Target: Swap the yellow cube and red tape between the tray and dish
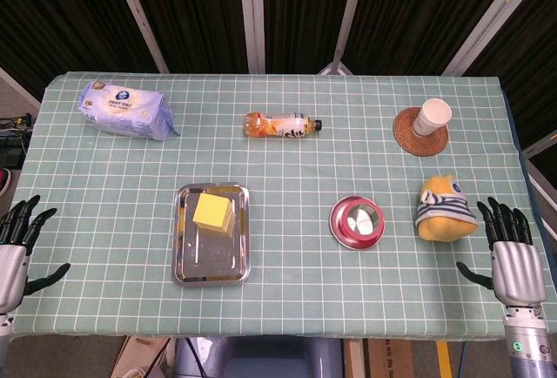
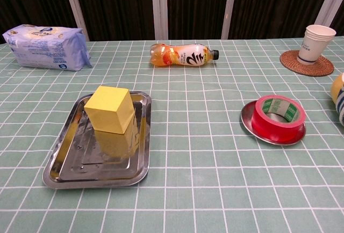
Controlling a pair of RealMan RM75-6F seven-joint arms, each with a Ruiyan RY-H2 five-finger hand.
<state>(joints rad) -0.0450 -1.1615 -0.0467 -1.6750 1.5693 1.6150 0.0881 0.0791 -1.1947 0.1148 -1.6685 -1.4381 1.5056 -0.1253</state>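
Both my hands empty, fingers spread: left hand [image 1: 16, 243] at near table edge, right hand [image 1: 513, 252] opposite. Yellow cube [image 2: 110, 109] in tray [image 2: 64, 160], well right of my left fingers. Red tape [image 2: 279, 116] on dish [image 2: 248, 120], left of my right fingers.

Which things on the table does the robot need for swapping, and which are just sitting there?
Needed for the swap:
yellow cube, in the tray
red tape, on the dish

Just sitting there:
drink bottle, lying on its side
pack of wipes
paper cup on a round coaster
yellow stuffed toy
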